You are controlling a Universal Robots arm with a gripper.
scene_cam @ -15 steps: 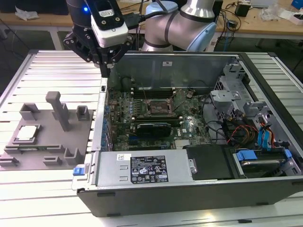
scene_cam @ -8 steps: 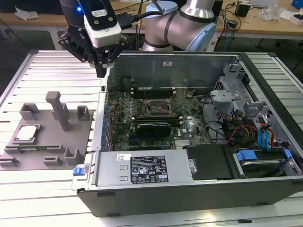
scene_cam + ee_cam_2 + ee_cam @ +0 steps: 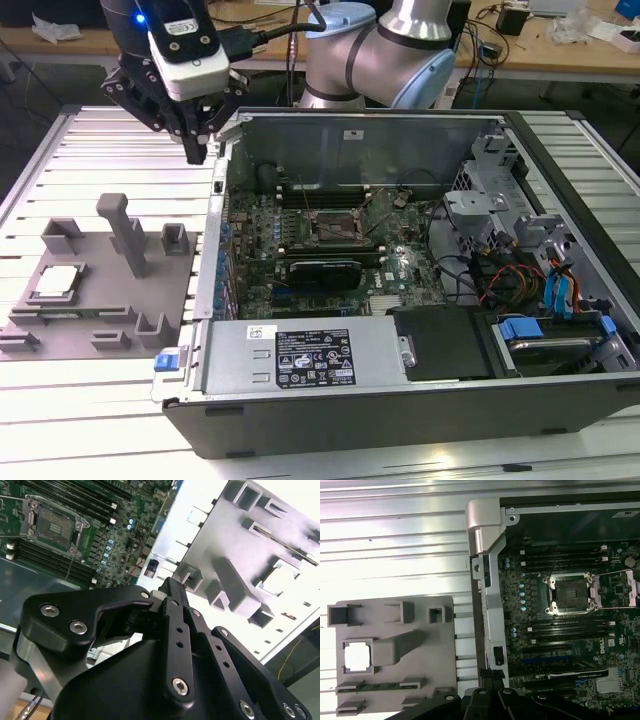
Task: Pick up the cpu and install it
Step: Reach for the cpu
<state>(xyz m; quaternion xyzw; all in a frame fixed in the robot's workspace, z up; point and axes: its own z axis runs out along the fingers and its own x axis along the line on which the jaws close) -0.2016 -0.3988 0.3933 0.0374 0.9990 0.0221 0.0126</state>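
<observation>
The gripper (image 3: 195, 150) hangs above the slatted metal counter (image 3: 90, 140), just beside the far corner of the open computer case (image 3: 400, 400). Its fingers are drawn together to a point and have hold of nothing. The second wrist view looks along them edge-on, so one finger hides the other, and the gripper's black body blocks much of what lies below.

The cpu (image 3: 55, 283) lies well apart from the gripper and lower down, on the side away from the case. It sits flat in a square pocket of a grey fixture plate (image 3: 100, 300) on the counter. In the first wrist view its top is washed to plain white, so no surface detail can be made out. A tilted post (image 3: 125, 230) on the plate stands between the cpu and the gripper.

On the gripper's other side, down inside the case, the motherboard (image 3: 300, 250) carries the socket (image 3: 335, 228), whose dark centre is exposed inside a metal frame. A hinged metal part lies to one side of it in the first wrist view, cut off by the picture's edge. The case's labelled front panel hides the board's near margin in the exterior view. The arm (image 3: 390, 50) is cut off at that view's upper edge.
</observation>
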